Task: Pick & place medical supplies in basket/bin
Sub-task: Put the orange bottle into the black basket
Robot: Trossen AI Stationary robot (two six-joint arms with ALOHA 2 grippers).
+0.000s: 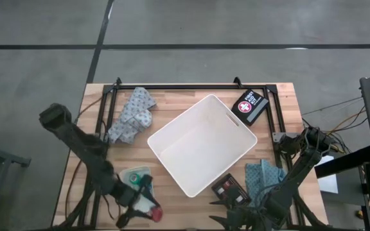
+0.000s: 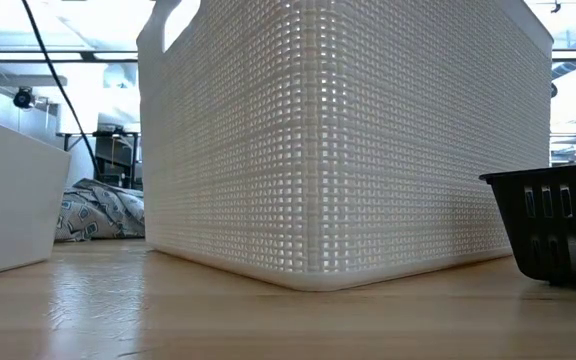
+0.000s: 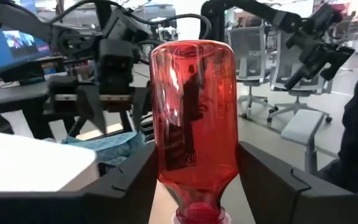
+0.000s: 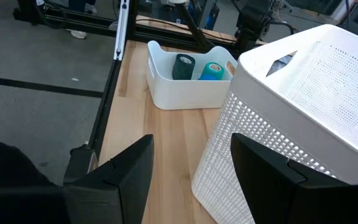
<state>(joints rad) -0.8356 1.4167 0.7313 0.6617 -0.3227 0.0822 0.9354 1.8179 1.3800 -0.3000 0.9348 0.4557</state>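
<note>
Looking down, we see the white bin sitting askew at the middle of the table, nothing visible inside it. The left gripper, near the table's front edge, holds a red translucent bottle between its 2 fingers. The right gripper (just beside the bin's mesh wall) has its fingers parted around nothing.

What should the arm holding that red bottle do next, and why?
Probably carry it toward the open right gripper. The left tool already grips the red bottle between its fingers, near the table's front edge, and the right gripper looks empty.
</note>
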